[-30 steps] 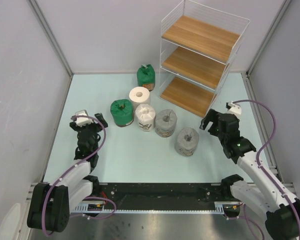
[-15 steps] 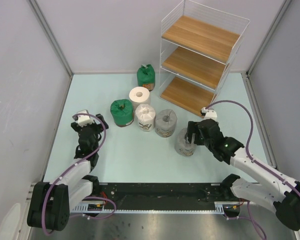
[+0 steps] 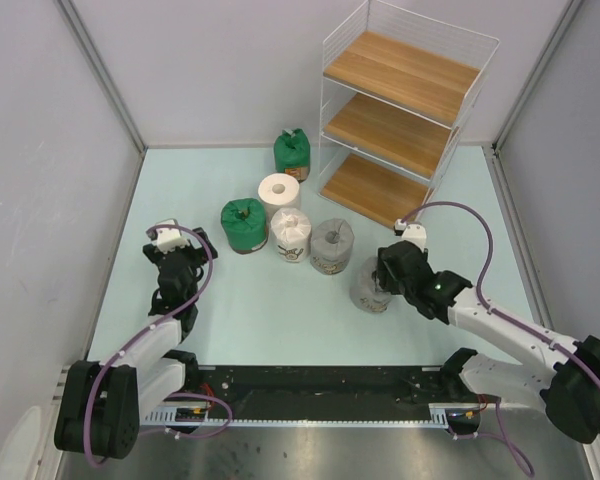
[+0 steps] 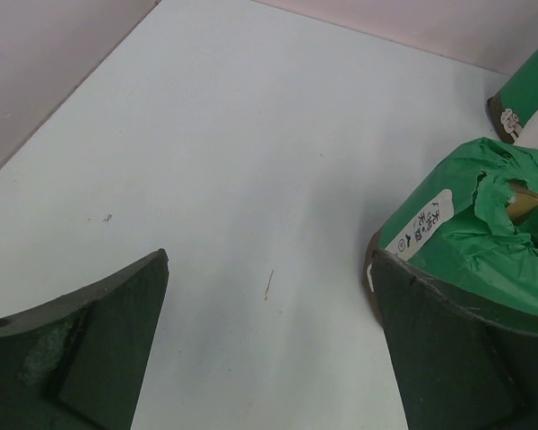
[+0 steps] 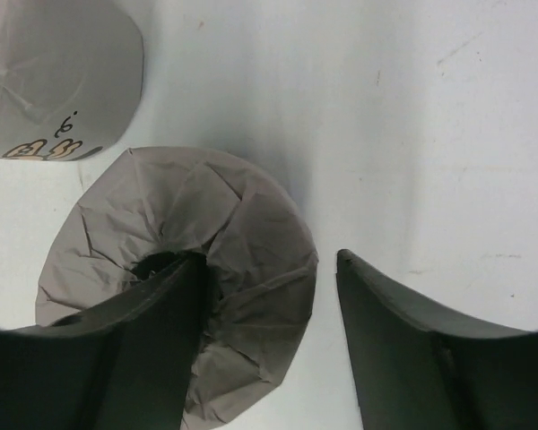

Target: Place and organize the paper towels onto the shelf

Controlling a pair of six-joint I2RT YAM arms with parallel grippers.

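Note:
Six paper towel rolls stand on the pale table (image 3: 280,310): a green one (image 3: 292,152) at the back, a bare white one (image 3: 279,190), a green one (image 3: 244,222), a white-wrapped one (image 3: 290,233) and two grey ones (image 3: 332,245) (image 3: 368,288). The shelf (image 3: 400,125) stands at the back right with bare boards. My right gripper (image 3: 382,272) is open over the nearer grey roll (image 5: 251,260). Its left finger (image 5: 117,358) is in the core hole and its right finger (image 5: 412,349) is just outside the roll's wall. My left gripper (image 3: 175,255) is open and empty, left of the green roll (image 4: 484,242).
The other grey roll (image 5: 54,72) stands close to the left of the one under my right gripper. Grey walls close in the table on the left, back and right. The shelf's bottom board (image 3: 375,190) lies behind my right arm.
My right arm has swung left from beside the shelf and come down over the nearer grey roll. The left arm has barely moved.

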